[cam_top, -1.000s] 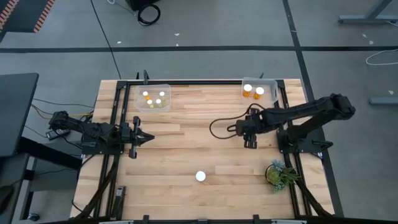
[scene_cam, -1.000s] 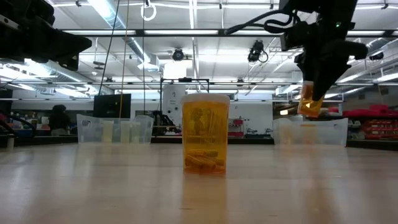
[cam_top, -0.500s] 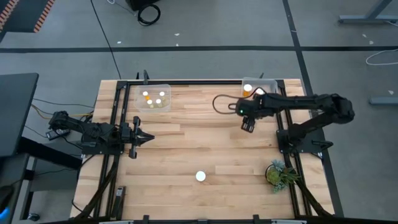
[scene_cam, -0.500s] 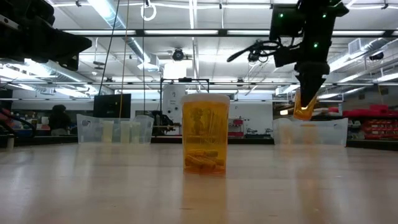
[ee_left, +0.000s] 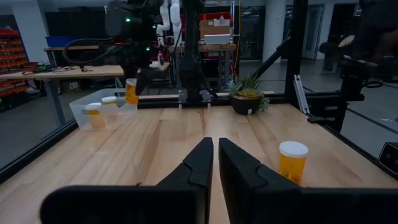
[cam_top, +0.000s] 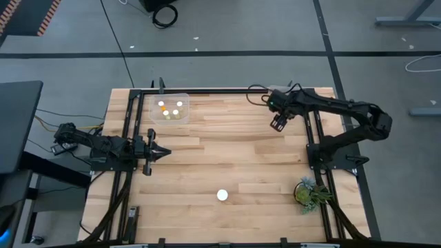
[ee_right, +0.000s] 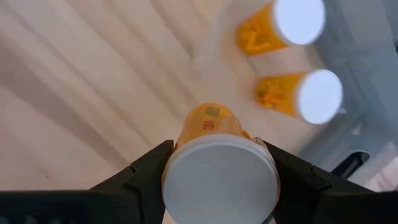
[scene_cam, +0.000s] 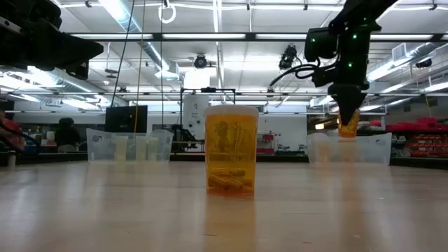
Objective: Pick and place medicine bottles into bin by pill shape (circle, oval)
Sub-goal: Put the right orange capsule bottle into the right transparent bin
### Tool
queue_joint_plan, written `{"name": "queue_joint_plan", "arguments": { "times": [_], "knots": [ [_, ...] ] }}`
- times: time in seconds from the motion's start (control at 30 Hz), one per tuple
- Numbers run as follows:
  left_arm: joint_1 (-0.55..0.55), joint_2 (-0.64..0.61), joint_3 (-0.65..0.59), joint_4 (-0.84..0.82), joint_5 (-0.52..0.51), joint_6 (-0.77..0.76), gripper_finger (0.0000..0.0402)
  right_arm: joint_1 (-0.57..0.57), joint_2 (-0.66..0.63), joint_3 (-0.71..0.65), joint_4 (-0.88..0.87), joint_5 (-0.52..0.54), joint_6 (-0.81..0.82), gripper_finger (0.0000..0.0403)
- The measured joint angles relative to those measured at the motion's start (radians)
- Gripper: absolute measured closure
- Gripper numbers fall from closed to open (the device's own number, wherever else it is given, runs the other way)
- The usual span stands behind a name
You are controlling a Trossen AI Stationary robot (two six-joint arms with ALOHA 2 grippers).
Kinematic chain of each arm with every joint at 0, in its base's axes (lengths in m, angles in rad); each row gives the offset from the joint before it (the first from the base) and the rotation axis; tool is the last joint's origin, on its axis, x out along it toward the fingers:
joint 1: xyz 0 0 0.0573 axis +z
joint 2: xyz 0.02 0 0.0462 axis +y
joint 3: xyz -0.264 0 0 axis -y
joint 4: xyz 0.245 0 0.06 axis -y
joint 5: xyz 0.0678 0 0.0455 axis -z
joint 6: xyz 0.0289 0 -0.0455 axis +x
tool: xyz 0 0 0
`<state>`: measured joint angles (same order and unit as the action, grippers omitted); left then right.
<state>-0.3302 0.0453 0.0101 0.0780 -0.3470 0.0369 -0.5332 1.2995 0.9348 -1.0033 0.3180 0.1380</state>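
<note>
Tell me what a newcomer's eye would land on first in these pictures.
First, the right gripper, its fingers shut on a white-capped amber bottle, raised beside the right bin at the table's far corner, where two more bottles already lie. Then the lone bottle standing near the table's front edge, filling the low view.

bottles: one held [ee_right: 214,168] | two upright in bin [ee_right: 292,28] | one standing alone [cam_top: 222,195]
</note>
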Motion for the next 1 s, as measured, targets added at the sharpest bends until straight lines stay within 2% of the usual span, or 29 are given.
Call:
{"name": "queue_joint_plan", "arguments": {
  "times": [0.37, 0.73, 1.0],
  "knots": [
    [0.000, 0.000, 0.000, 0.000, 0.000, 0.000, 0.0378, -0.163, 0.000, 0.000, 0.000, 0.000, -0.010, 0.0176],
    [0.000, 0.000, 0.000, 0.000, 0.000, 0.000, 0.0366, -0.303, 0.000, 0.000, 0.000, -0.002, -0.008, 0.0176],
    [0.000, 0.000, 0.000, 0.000, 0.000, 0.000, 0.0376, -0.369, 0.003, 0.012, 0.004, -0.081, -0.044, 0.0176]
  ]
}}
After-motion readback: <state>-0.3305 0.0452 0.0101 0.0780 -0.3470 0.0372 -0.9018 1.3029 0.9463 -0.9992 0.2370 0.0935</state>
